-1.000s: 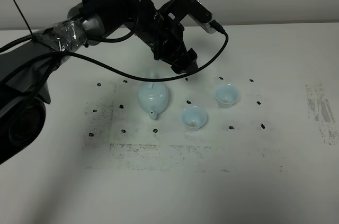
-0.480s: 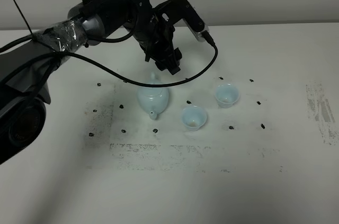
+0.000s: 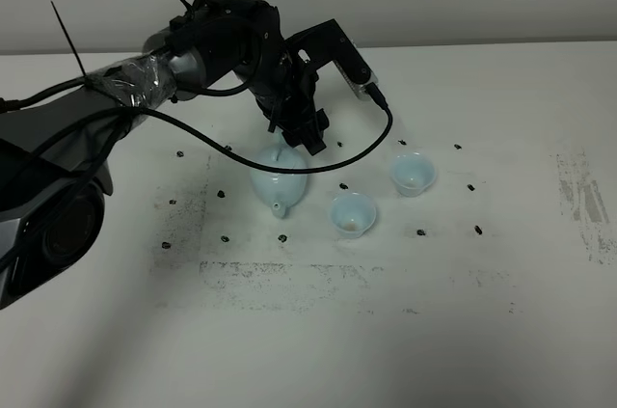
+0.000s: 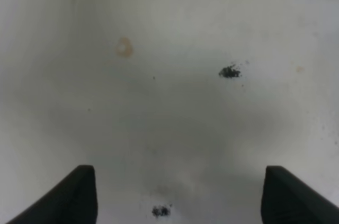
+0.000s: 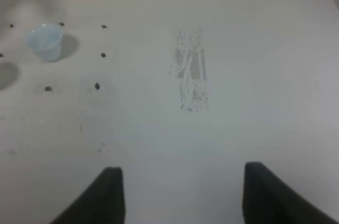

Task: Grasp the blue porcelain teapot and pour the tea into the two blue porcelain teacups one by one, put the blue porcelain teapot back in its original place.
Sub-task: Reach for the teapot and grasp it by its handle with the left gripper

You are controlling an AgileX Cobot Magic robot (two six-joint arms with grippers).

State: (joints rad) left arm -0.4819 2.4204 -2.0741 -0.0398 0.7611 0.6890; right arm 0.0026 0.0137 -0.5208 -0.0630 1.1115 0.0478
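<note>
From the high camera you get the whole layout: the blue porcelain teapot [image 3: 280,176] stands upright on the white table [image 3: 289,350], spout toward the camera. The inner teacup [image 3: 353,214] is just beside it to the right, and the outer teacup [image 3: 413,173] is a little farther right and back. Your left claw [image 3: 310,133] hangs just above and behind the pot's lid. The pot's handle and the back of its lid are covered by the arm there, so you cannot judge from this view whether anything touches. The left wrist camera shows none of the porcelain. It shows only bare tabletop with two black marks [image 4: 230,71] and a faint brownish stain [image 4: 124,47]. The left claw [image 4: 177,184] appears only as two dark fingertips [image 4: 79,195] cut off at the picture's edge. They are spread wide with nothing between them. The right arm is out of the high view altogether, and only its own camera shows it. There the right claw [image 5: 180,189] is likewise spread, gripping nothing, over empty table. The outer teacup [image 5: 46,41] sits well away from it among the black dots, and a grey scuffed patch [image 5: 192,75] lies between. Both wrist pictures are soft, so the inside of the cup is hard to make out.
</note>
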